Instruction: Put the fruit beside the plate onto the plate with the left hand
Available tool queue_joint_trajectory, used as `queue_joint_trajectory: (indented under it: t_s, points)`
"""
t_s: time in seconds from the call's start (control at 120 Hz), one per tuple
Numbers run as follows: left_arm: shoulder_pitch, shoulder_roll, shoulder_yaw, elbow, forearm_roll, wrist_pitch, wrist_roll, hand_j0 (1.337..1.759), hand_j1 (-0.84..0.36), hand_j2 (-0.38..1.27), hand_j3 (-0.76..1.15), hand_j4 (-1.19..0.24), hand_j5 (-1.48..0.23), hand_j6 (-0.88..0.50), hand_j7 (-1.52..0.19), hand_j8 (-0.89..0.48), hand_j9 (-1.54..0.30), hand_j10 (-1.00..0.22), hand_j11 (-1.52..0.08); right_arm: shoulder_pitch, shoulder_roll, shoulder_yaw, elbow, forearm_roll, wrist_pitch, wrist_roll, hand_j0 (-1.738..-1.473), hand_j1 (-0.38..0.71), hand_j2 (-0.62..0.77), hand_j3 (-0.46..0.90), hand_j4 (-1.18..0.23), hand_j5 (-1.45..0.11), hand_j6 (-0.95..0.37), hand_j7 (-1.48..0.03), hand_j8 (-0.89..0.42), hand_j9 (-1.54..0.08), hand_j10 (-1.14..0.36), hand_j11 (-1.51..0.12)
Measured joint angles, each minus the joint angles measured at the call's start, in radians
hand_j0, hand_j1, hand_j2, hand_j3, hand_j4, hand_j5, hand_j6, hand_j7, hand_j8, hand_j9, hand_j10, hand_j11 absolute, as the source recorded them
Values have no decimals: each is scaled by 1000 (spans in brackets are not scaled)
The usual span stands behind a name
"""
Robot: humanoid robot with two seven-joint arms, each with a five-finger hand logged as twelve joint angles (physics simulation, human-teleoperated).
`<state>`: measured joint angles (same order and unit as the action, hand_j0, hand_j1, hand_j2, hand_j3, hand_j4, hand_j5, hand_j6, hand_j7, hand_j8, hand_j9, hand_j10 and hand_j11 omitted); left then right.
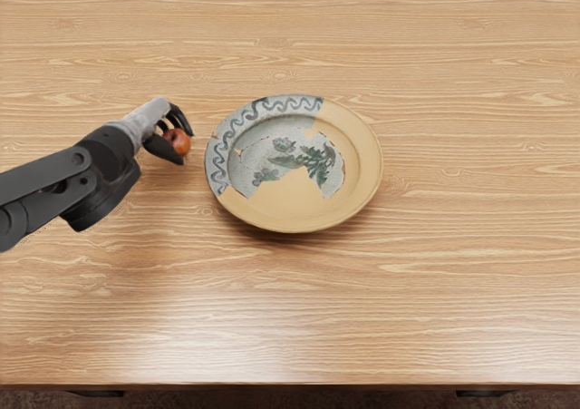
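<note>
1. From where I stand, the left arm point(63, 187) reaches in from the left side and ends just short of the plate point(366, 169), which sits near the middle of the wooden tabletop point(408, 291)
2. The left hand point(168, 132) is curled narrow around a small reddish-brown fruit point(178, 141). The dark fingers point(186, 123) hook over its top and far side, so it looks held rather than merely touched
3. The fruit is just beside the plate's left rim, not on it. I cannot tell from this angle whether it rests on the wood or is lifted a little clear
4. The wrist sits on the side of the fruit away from the plate, which makes sense to me: it leaves the way to the dish open
5. The plate lies flat, with a blue wavy band along its left edge and a leafy pattern in its well. By my reckoning the task is only at the grasp stage
6. The next move, I'd judge, calls for a small lift over the raised rim, a short carry to the right and a gentle release above the well. A round fruit let go too high, or on the sloping rim, could roll back off
7. No right arm shows anywhere
</note>
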<state>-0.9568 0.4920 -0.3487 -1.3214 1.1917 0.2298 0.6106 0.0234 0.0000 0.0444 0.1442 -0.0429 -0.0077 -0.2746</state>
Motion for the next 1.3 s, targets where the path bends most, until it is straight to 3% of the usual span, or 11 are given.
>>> queue_joint_trajectory:
  t_s: [0.042, 0.4, 0.475, 0.583, 0.9, 0.908, 1.075, 1.167, 1.175, 1.25, 1.3]
  points:
    - [-4, 10, -5, -18, 1, 0, 0, 1655, -338, 341, 1, -693, -941, -378, -927, -419, -926, -696, -927, 1, 0, 0, 0, 0, 0, 0, -1658, -349, 0, 0, 0, 0, 0, 0, 0, 0, 0, 0]
    - [-35, 28, -45, -141, -5, -3, 1, 1655, -340, 373, 0, -698, -970, -389, -945, -424, -941, -712, -940, 7, 0, 0, 1, -1, 0, 0, -1658, -349, 0, 0, 0, 0, 0, 0, 0, 0, 0, 0]
    - [-46, 20, -45, -159, -8, -4, 1, 1656, -344, 450, 0, -711, -1012, -364, -979, -417, -968, -734, -966, 8, 0, 0, 1, -1, 0, 0, -1658, -349, 0, 0, 0, 0, 0, 0, 0, 0, 0, 0]
    - [-53, -5, -45, -173, -7, -4, 1, 1655, -336, 405, 0, -739, -1051, -357, -1021, -397, -1008, -761, -1007, 9, 0, -1, 2, -1, 0, 0, -1658, -349, 0, 0, 0, 0, 0, 0, 0, 0, 0, 0]
    - [-50, -117, -43, -180, -25, -5, 1, 1655, -345, 554, 0, -784, -1130, -396, -1083, -421, -1071, -810, -1069, 9, 0, 0, 2, -2, 1, 0, -1658, -349, 0, 0, 0, 0, 0, 0, 0, 0, 0, 0]
    - [-50, -119, -43, -180, -26, -5, 1, 1654, -367, 727, 0, -784, -1132, -390, -1086, -419, -1076, -809, -1073, 9, 0, 0, 2, -2, 1, 0, -1658, -349, 0, 0, 0, 0, 0, 0, 0, 0, 0, 0]
    - [-50, -138, -44, -174, -31, -4, 1, 1655, -347, 599, 0, -802, -1144, -425, -1104, -436, -1091, -826, -1088, 11, 0, 0, 2, -2, 1, 0, -1658, -349, 0, 0, 0, 0, 0, 0, 0, 0, 0, 0]
    - [-62, -150, -45, -155, -33, -5, 1, 1655, -366, 653, 0, -804, -1154, -428, -1114, -413, -1097, -830, -1096, 14, 0, 0, 2, -1, 2, 0, -1658, -349, 0, 0, 0, 0, 0, 0, 0, 0, 0, 0]
    - [-66, -151, -45, -152, -33, -6, 1, 1655, -382, 723, 0, -803, -1157, -423, -1116, -410, -1099, -830, -1098, 14, 0, 0, 2, -1, 2, 0, -1658, -349, 0, 0, 0, 0, 0, 0, 0, 0, 0, 0]
    - [-87, -168, -45, -122, -33, -8, 1, 1655, -441, 819, 0, -805, -1161, -419, -1118, -408, -1100, -832, -1099, 15, 0, 0, 2, 0, 2, 0, -1658, -349, 0, 0, 0, 0, 0, 0, 0, 0, 0, 0]
    - [-98, -189, -45, -93, -32, -10, 1, 1655, -441, 805, 0, -811, -1154, -427, -1117, -406, -1103, -833, -1103, 17, 0, 0, 2, 0, 2, 0, -1658, -349, 0, 0, 0, 0, 0, 0, 0, 0, 0, 0]
